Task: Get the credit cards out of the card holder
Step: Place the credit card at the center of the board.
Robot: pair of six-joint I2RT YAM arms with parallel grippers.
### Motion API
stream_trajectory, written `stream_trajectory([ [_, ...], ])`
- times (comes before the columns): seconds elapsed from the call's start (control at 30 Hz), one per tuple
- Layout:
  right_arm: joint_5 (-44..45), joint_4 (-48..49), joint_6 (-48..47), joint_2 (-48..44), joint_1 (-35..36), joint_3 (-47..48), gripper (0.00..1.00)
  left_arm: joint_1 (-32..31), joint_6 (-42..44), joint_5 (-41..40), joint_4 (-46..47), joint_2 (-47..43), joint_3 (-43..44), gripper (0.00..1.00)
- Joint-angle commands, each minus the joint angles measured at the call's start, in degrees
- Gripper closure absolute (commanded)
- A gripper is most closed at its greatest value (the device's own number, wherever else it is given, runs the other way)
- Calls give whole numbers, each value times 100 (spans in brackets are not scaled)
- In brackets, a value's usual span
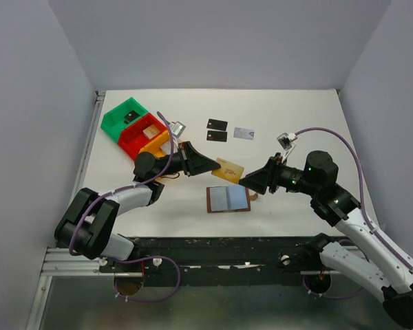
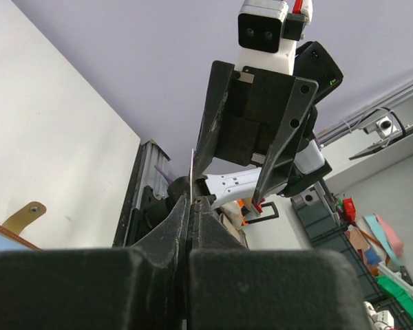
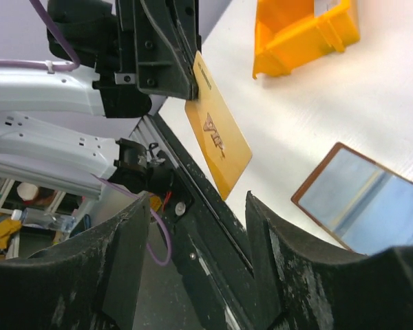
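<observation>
A tan-gold credit card (image 1: 229, 170) hangs in the air above the table, pinched at its left end by my shut left gripper (image 1: 212, 166). In the left wrist view the card (image 2: 191, 170) shows only as a thin edge sticking up from the shut gripper (image 2: 193, 200). My right gripper (image 1: 246, 181) stands open just right of the card, apart from it; the right wrist view shows the card (image 3: 218, 132) beyond its spread gripper (image 3: 196, 205). The brown card holder (image 1: 228, 199) lies open on the table below. Two black cards (image 1: 217, 124) (image 1: 217, 136) and a silver card (image 1: 244, 133) lie farther back.
Green (image 1: 124, 115), red (image 1: 139, 135) and yellow (image 1: 155, 146) bins stand in a diagonal row at the back left; the yellow bin (image 3: 304, 31) also shows in the right wrist view. The holder's tab (image 2: 25, 216) lies on the white table.
</observation>
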Motion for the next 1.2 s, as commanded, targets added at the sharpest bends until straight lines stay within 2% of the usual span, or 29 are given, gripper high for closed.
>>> stream_trajectory([
  [0.0,26,793,309,164,-24,-19,36,16,-146,-181,1798,-213,-31,100],
  [0.13,9,1117,424,314,-24,-55,39,7,-137,-181,1807,-265,-66,100],
  [0.5,-97,1215,451,657,-32,-28,53,16,-110,-172,1807,-310,-101,100],
  [0.6,-132,1268,486,692,-32,-46,63,7,-119,-181,1807,-310,-110,100],
  [0.7,-176,1294,468,701,-32,-72,81,16,-93,-181,1815,-309,-128,100],
  [0.8,-220,1321,433,692,-33,-72,94,16,-32,-207,1807,-327,-137,100],
  [0.83,-229,1321,416,666,-32,-72,98,16,-31,-225,1789,-318,-137,94],
  [0.87,-220,1286,381,648,-41,-63,100,16,-14,-207,1745,-318,-128,80],
  [0.9,-211,1181,337,631,-76,-20,100,24,4,-199,1684,-301,-119,58],
  [0.93,-194,1041,223,613,-120,50,100,42,39,-181,1553,-301,-119,44],
  [0.97,-193,691,109,596,-181,164,100,85,56,-190,1421,-309,-145,7],
  [1.0,-193,427,-49,587,-295,322,100,155,48,-190,1263,-336,-180,1],
  [1.1,-80,-461,-515,569,-751,718,100,550,47,-260,912,-555,-356,1],
  [1.17,69,-962,-752,735,-1138,973,100,797,292,-400,299,-870,-453,1],
])
